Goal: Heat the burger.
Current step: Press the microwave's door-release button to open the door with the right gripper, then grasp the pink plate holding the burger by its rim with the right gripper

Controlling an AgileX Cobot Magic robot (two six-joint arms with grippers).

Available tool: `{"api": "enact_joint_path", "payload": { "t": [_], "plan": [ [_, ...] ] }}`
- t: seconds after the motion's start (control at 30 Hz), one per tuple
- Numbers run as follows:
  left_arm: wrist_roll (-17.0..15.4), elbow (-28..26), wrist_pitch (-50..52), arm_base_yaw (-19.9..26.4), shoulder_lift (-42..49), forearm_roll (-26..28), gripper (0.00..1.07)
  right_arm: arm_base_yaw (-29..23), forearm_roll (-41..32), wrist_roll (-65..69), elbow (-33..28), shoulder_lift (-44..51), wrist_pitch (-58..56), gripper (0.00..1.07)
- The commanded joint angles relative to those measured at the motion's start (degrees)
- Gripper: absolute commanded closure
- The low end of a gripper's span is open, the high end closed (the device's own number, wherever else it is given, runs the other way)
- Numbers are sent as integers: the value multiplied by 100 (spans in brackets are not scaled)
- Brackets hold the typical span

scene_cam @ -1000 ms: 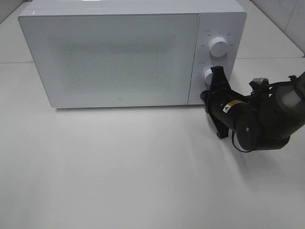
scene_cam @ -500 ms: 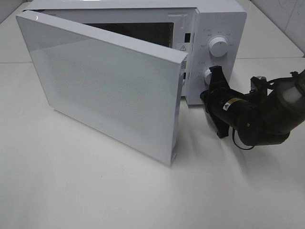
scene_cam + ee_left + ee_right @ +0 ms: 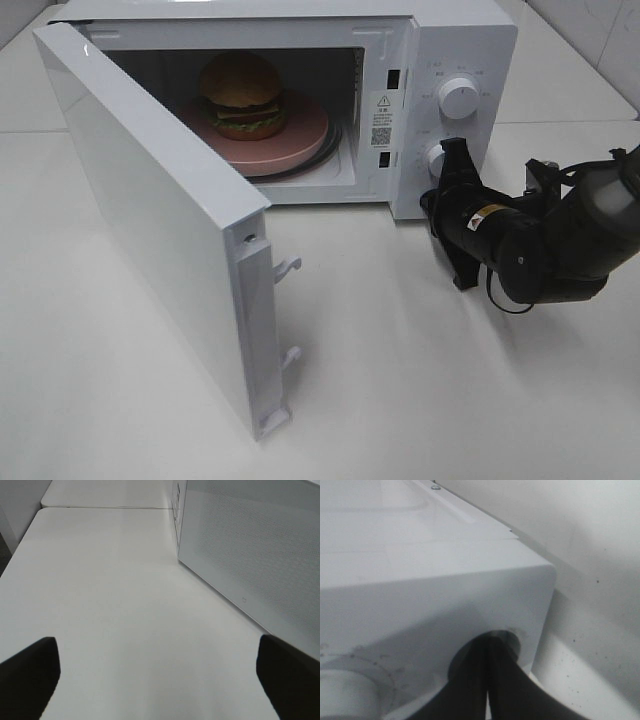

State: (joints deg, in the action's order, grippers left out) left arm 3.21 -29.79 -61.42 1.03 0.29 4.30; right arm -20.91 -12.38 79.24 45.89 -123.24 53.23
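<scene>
We log: microwave sticker unreadable; burger seen overhead only; right end effector clenched against microwave front, left end effector released

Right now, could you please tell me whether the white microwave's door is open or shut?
Open: the white microwave door is swung wide, exposing the brown burger on the round pink plate inside.

A plain white tabletop fills the scene, with a thin seam where a second slab joins behind it. Pale wall tiles with dark joints rise at the far right corner under soft, even light.
</scene>
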Motion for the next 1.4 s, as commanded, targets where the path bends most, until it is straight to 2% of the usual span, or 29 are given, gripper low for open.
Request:
{"api": "enact_joint_path", "payload": {
  "t": [0.03,0.67,0.97,1.4],
  "plan": [
    [-11,17,6,11,52,-11,7,86,-218,63,309,189,837,107],
    [-11,17,6,11,52,-11,7,40,-189,120,-275,252,745,107],
    [-11,17,6,11,52,-11,7,40,40,275,-504,269,670,107],
    [-11,17,6,11,52,-11,7,40,149,338,-1163,728,733,107]
  ]
}}
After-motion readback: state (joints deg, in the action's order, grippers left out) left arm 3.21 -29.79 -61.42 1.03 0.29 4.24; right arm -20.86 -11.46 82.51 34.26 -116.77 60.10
